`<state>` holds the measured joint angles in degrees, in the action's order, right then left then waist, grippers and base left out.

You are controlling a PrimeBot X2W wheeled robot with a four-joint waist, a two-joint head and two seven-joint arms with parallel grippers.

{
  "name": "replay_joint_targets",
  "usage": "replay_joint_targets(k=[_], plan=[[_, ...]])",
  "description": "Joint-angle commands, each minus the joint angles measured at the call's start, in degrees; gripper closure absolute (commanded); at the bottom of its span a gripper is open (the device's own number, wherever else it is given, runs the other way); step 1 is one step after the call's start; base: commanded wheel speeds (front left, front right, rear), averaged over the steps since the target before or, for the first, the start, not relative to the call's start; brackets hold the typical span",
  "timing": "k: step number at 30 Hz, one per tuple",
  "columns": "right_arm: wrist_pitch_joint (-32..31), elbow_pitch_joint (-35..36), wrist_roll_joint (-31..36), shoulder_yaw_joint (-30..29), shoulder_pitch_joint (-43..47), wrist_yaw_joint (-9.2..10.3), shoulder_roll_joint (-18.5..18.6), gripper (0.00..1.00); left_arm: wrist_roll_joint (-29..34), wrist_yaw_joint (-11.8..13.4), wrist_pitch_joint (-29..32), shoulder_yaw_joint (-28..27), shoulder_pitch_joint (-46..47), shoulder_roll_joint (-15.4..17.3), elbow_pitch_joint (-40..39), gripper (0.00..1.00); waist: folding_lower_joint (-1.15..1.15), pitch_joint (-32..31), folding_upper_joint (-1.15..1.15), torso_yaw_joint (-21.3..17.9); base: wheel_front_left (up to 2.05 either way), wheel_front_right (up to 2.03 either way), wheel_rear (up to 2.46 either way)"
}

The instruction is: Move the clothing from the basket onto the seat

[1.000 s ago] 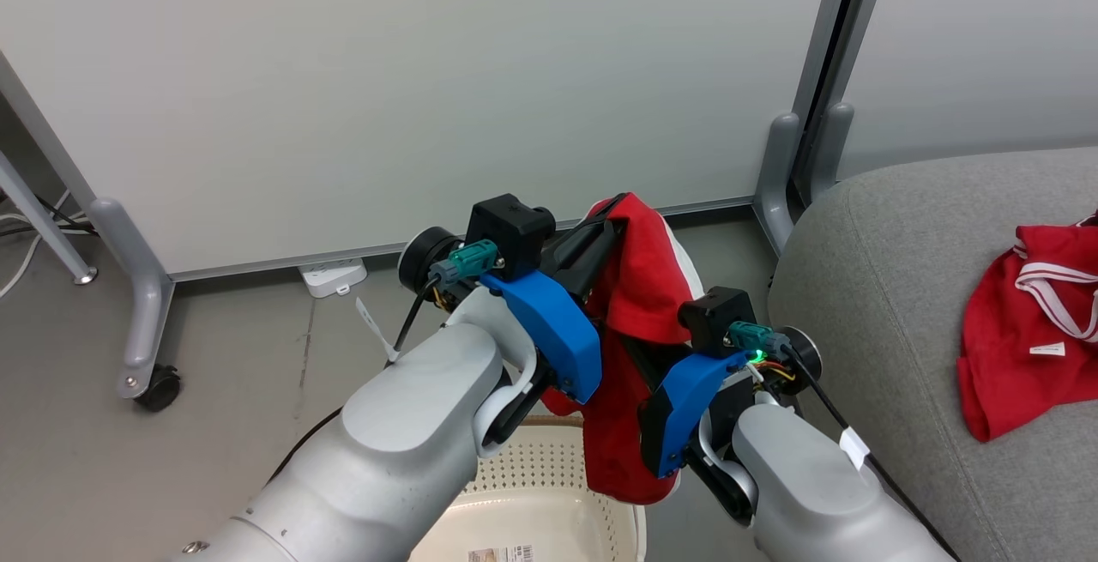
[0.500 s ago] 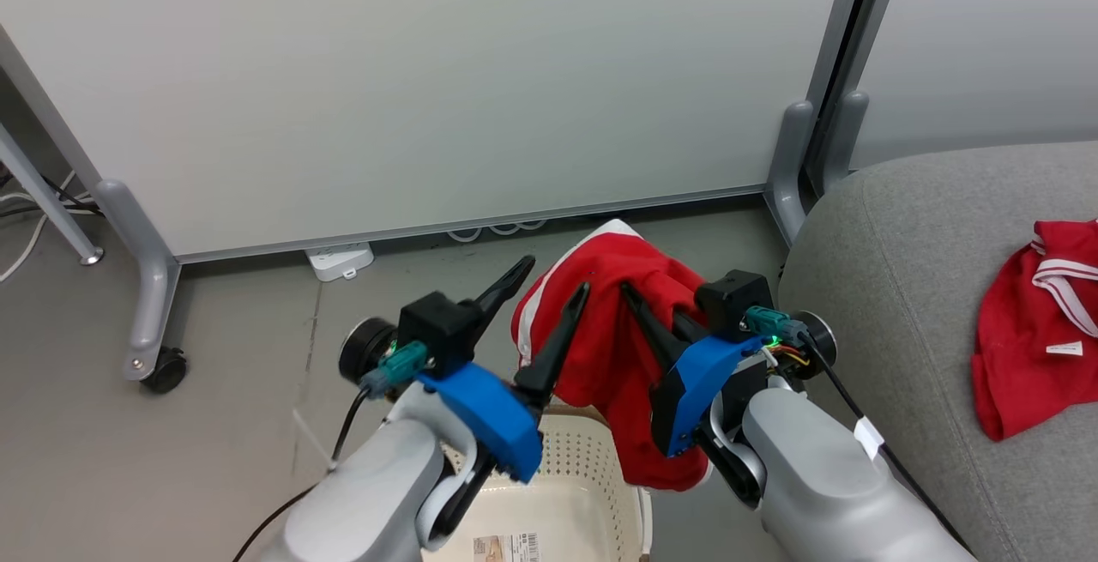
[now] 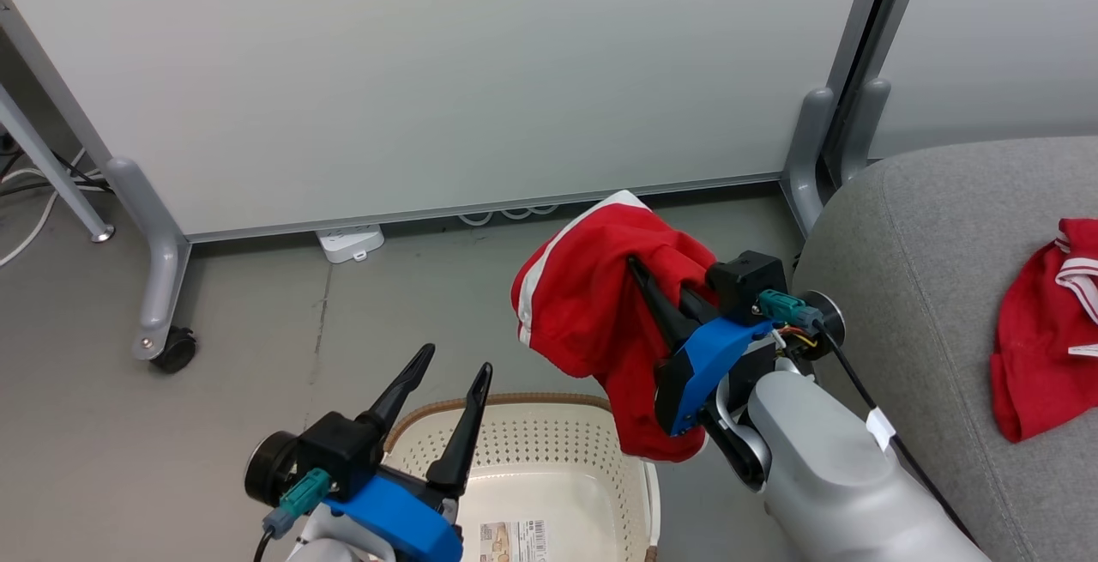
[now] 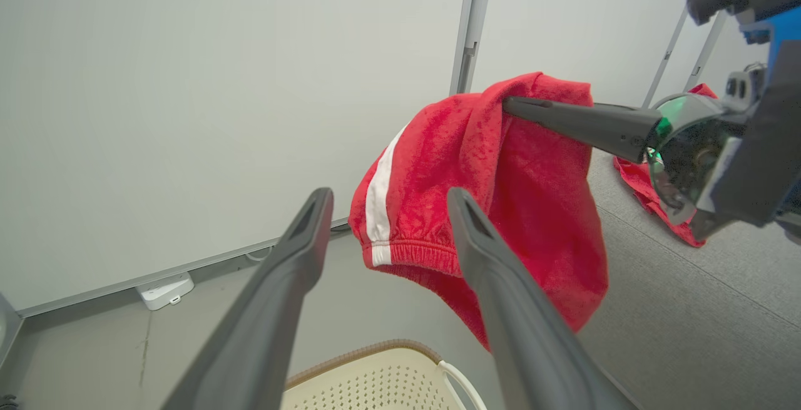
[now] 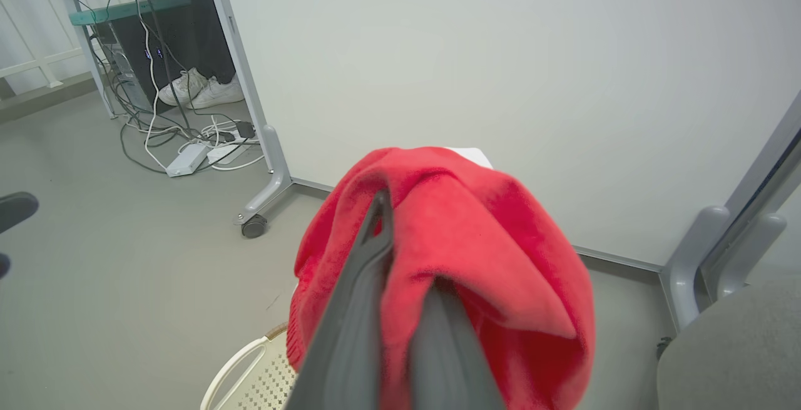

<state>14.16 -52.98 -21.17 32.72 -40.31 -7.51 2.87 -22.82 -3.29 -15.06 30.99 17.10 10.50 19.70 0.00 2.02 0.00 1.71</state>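
A red garment [image 3: 592,313] with a white stripe hangs in the air above the floor, draped over my right gripper [image 3: 639,270], which is shut on it. From the left wrist the same garment [image 4: 519,197] shows with the right gripper's finger across its top. My left gripper [image 3: 455,362] stands open and empty over the cream basket [image 3: 523,401], apart from the cloth. The basket's inside shows a label and no clothing. A second red garment [image 3: 1042,339] with white trim lies on the grey seat [image 3: 926,227] at the right. In the right wrist view, the fingers [image 5: 363,310] are wrapped in red cloth.
A white partition panel [image 3: 429,73] on grey wheeled feet [image 3: 163,322] stands behind, with a white power strip [image 3: 350,242] at its base. Left of the panel are cables [image 5: 181,141] and a person's white shoes [image 5: 200,92]. Grey floor lies between basket and panel.
My left gripper opened, let go of the red garment and dropped down and left toward the basket. The garment now hangs from the right gripper alone. The head camera shifted slightly.
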Motion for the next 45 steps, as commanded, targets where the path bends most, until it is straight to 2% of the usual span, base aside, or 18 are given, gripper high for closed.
replay_joint_targets(k=[1, 10, 19, 24, 33, 39, 40, 45], plan=[[0.3, 0.5, 0.5, -0.4, 0.1, 0.05, 0.0, 1.0, 1.1, -0.5, -0.2, -1.8, -1.8, 0.0, -0.6, 0.0, 0.0, 0.0, 0.0, 0.0, 0.0, 0.0, 0.0], [-0.1, 1.2, 1.2, -1.7, 1.3, 0.04, 0.0, 1.0, 5.2, -2.5, -0.2, -8.0, -6.7, -2.2, -1.0, 0.0, 0.0, -0.3, 0.0, 0.0, 0.0, 0.0, 0.0], [-0.7, 2.1, 1.8, -2.1, 2.0, 0.05, 0.0, 1.0, 7.5, -3.8, -0.2, -10.5, -8.0, -3.9, -0.4, 0.0, 0.0, -0.6, 0.0, -0.4, 0.0, 0.0, 0.0], [-0.8, 2.6, 1.8, -2.6, 2.1, 0.05, 0.0, 1.0, 8.7, -4.0, -0.2, -11.0, -8.1, -4.3, -0.4, 0.0, 0.0, -0.3, 0.0, -1.9, 0.0, 0.0, 0.0], [-0.9, 3.3, 1.9, -3.1, 1.6, 0.04, 0.0, 1.0, 9.9, -4.2, -0.2, -11.4, -6.9, -4.4, -0.6, 0.0, 0.0, 0.8, 0.0, -8.0, 0.0, 0.0, 0.0], [-0.9, 3.8, 1.9, -3.4, 1.9, 0.05, 0.0, 1.0, 9.6, -4.2, -0.2, -10.9, -6.3, -4.0, -0.9, 0.0, 0.0, 1.4, 0.0, -13.8, 0.0, 0.0, 0.0], [-0.8, 3.9, 1.9, -3.6, 1.9, 0.04, 0.0, 1.0, 9.5, -4.2, -0.2, -10.9, -6.0, -3.8, -1.1, 0.0, 0.0, 1.7, 0.0, -15.8, 0.0, 0.0, 0.0], [-0.6, 3.7, 2.3, -4.4, 1.9, 0.04, 0.0, 1.0, 9.5, -4.3, -0.2, -10.6, -5.7, -3.4, -1.2, 0.0, 0.0, 2.0, 0.0, -19.2, 0.0, 0.0, 0.0]])
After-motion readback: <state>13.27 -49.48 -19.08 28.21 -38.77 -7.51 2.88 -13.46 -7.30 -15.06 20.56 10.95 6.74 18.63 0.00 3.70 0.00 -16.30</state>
